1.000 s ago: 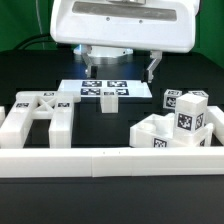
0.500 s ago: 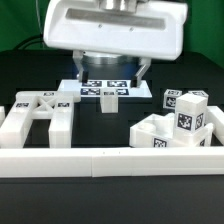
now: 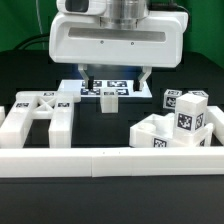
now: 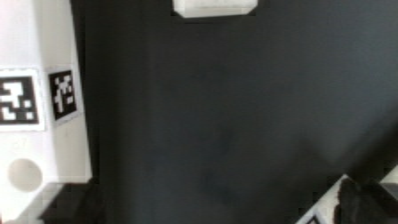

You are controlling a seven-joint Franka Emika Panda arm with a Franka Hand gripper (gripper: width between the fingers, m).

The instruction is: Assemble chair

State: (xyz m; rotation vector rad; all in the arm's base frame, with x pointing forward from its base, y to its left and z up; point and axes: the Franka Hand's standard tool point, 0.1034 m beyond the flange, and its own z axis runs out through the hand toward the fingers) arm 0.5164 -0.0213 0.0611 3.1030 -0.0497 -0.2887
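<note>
From where I stand, the glossy white plastic frame with a crossed brace (image 3: 35,115) lies well off to the side of the jaws, toward the exterior view's left and nearer the camera than they are. The gripper (image 3: 116,78) hangs above the back of the black table (image 3: 110,128) with its jaws spread wide and nothing between them. Just behind them lies the marker board (image 3: 100,88), and a small white block (image 3: 108,101) stands right in front of it, a little below the gap. In the wrist view the space under the jaws is mostly bare table, with a tagged white piece (image 4: 27,100) off to one side; I cannot tell which part that is. Toward the exterior view's right, lower and nearer the camera than the jaws, sits the heap of glossy white plastic blocks and panels (image 3: 180,125), and the low white border wall (image 3: 110,160) runs along the front. This looks to me like an approach with no part chosen yet. To do it well, I would centre the gap over one part's narrow width, square the fingers (image 3: 85,76) to its flat faces, and come straight down, keeping clear of the neighbouring pieces.
</note>
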